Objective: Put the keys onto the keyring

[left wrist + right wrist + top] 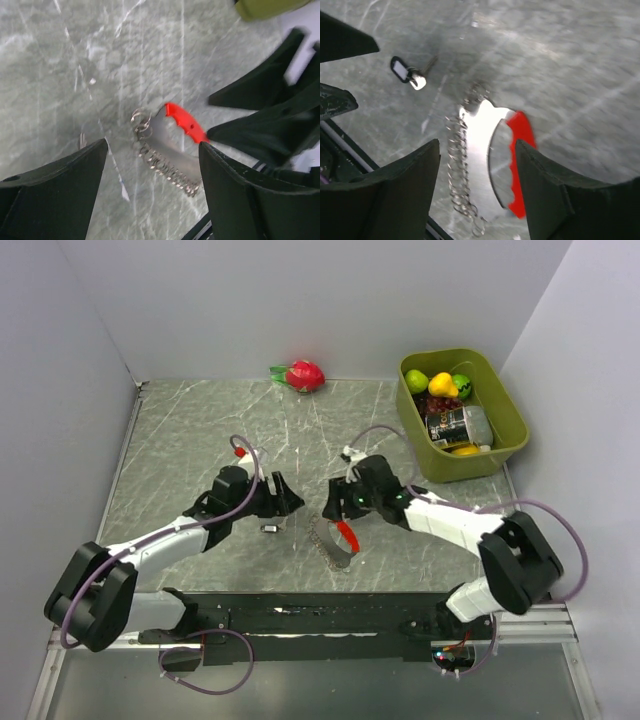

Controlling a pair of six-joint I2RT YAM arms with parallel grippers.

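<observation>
The keyring [346,537] lies on the marble table between the two arms, a red crescent [521,145] on a shiny plate with a coiled silvery chain [457,167]. My right gripper [477,142] hangs just over it, open, its jaws either side of the plate; the right fingertip [535,165] is close to the red edge. A small key [409,74] with a dark tag lies apart to the left, also visible from above as the key [268,528]. My left gripper [153,145] is open and empty, low over the table, facing the keyring [184,121].
A green bin [507,435] of fruit and a can stands at the back right. A red dragon fruit [304,374] lies by the back wall. The right gripper's dark fingers [265,100] crowd the right side of the left wrist view.
</observation>
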